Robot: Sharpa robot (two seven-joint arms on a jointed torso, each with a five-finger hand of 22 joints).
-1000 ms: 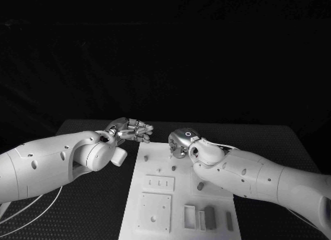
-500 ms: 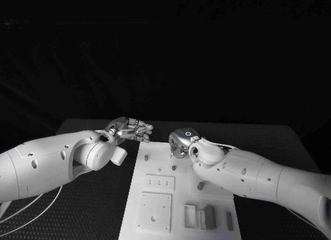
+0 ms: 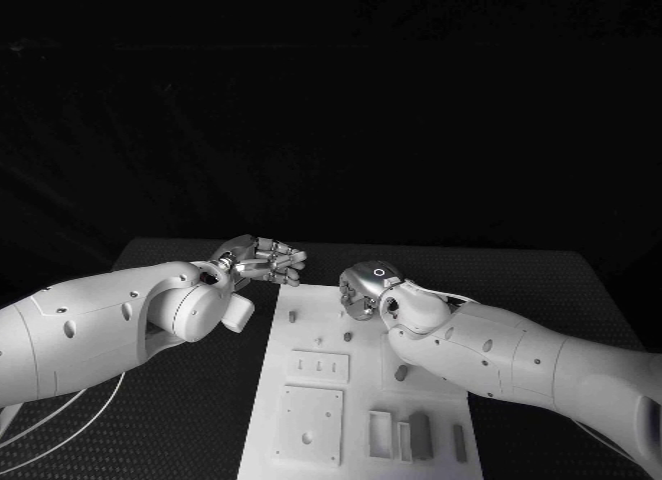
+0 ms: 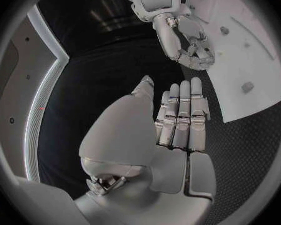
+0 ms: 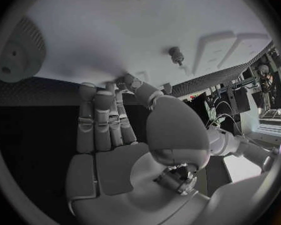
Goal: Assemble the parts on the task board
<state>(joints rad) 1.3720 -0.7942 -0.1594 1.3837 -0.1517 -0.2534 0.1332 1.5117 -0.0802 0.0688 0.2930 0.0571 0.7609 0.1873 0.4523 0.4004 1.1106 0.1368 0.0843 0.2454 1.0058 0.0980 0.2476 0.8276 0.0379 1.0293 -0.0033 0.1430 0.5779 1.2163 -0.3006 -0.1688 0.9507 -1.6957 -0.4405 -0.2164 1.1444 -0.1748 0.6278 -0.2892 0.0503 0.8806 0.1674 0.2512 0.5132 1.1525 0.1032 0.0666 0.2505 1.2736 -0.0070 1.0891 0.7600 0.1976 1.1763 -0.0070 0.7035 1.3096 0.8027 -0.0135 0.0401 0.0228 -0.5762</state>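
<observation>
The white task board (image 3: 363, 395) lies lengthwise in the middle of the table. Small pegs (image 3: 347, 337) stand on it, and flat plates (image 3: 311, 412) and upright blocks (image 3: 419, 435) sit at its near end. My right hand (image 3: 363, 290) is over the board's far end, its fingertips (image 5: 87, 91) down at the board (image 5: 147, 25) with the thumb bent in toward them. Whether it pinches a part is hidden. One peg (image 5: 176, 55) stands just to the near side of it. My left hand (image 3: 259, 258) hovers off the board's far left corner, fingers (image 4: 181, 115) straight and side by side, holding nothing.
Black table (image 3: 173, 420) lies on both sides of the board. In the left wrist view my right hand (image 4: 190, 42) hangs over the board's (image 4: 247, 55) edge, close ahead of the left fingers. Both forearms cross the table's near half.
My right hand has shifted slightly toward me over the board's far end. The left hand has stayed where it was.
</observation>
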